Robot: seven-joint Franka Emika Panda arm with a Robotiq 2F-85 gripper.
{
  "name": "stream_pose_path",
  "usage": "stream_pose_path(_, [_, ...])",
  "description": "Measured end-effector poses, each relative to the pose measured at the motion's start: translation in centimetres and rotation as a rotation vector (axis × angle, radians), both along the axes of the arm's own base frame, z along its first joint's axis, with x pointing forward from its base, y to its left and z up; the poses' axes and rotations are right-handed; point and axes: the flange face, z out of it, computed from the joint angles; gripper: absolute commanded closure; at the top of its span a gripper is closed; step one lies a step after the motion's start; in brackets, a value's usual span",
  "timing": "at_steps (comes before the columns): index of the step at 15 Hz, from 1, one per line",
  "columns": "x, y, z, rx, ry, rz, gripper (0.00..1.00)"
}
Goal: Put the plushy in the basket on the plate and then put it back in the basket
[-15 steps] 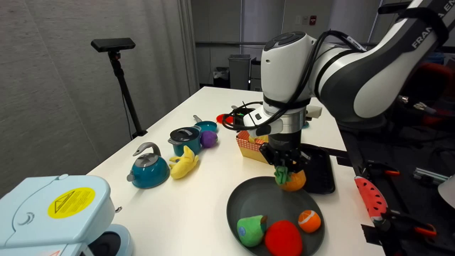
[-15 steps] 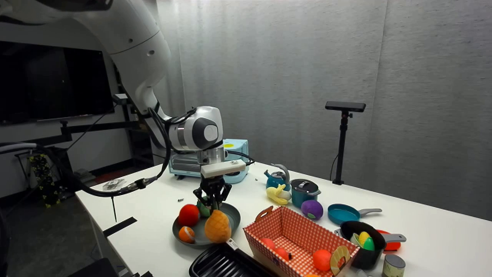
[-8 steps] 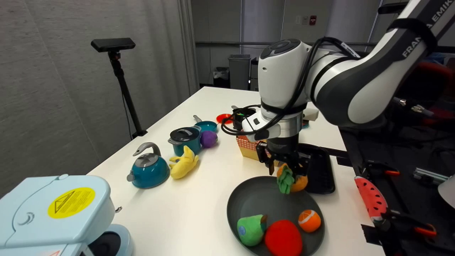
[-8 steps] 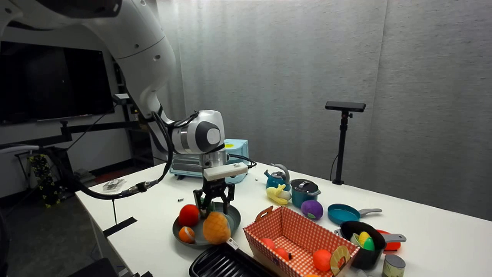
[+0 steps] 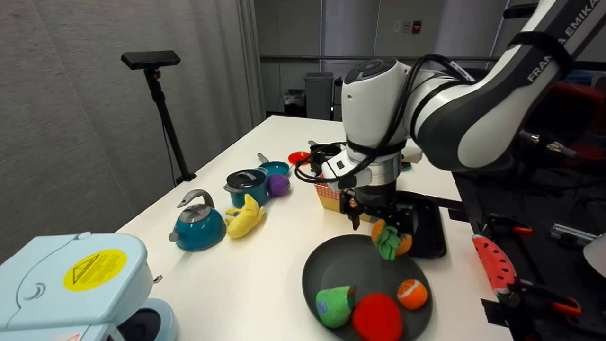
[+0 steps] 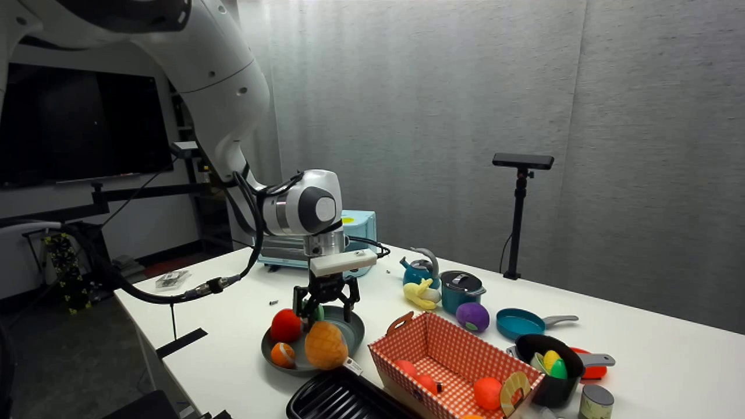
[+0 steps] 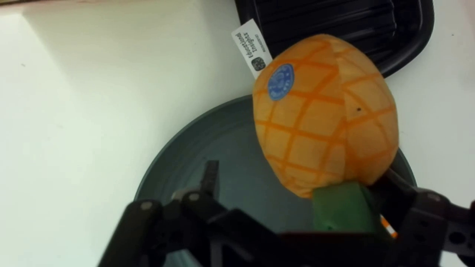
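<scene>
The plushy is an orange pineapple-like toy (image 7: 326, 111) with green leaves. It lies at the edge of the dark grey plate (image 5: 331, 265), overlapping the rim beside the black tray in the wrist view. My gripper (image 7: 302, 181) stands open just above, its jaws wide apart. One finger (image 7: 211, 176) is clear of the toy over bare plate. The opposite finger is close against the toy's leafy end, partly hidden; I cannot tell if it touches. In an exterior view the red-checked basket (image 6: 454, 349) stands beside the tray with several red and orange items inside.
On the plate also lie a green toy (image 5: 334, 307), a red ball-like toy (image 5: 378, 318) and a small orange ball (image 5: 412, 294). The black ridged tray (image 6: 349, 398) adjoins the plate. A yellow toy (image 5: 244, 218), teal kettle (image 5: 201, 227) and pot (image 5: 248, 187) stand farther off.
The jaws have opened and let go of the plushy's leafy top. The plushy has turned and tipped slightly at the plate's edge. The arm has shifted only a little.
</scene>
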Motion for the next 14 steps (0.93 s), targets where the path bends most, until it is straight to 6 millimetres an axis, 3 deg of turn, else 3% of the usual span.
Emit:
stream_pose_path(4, [0.3, 0.6, 0.5, 0.005, -0.011, 0.009, 0.0])
stream_pose_path(14, [1.1, 3.8, 4.3, 0.035, -0.082, 0.055, 0.0])
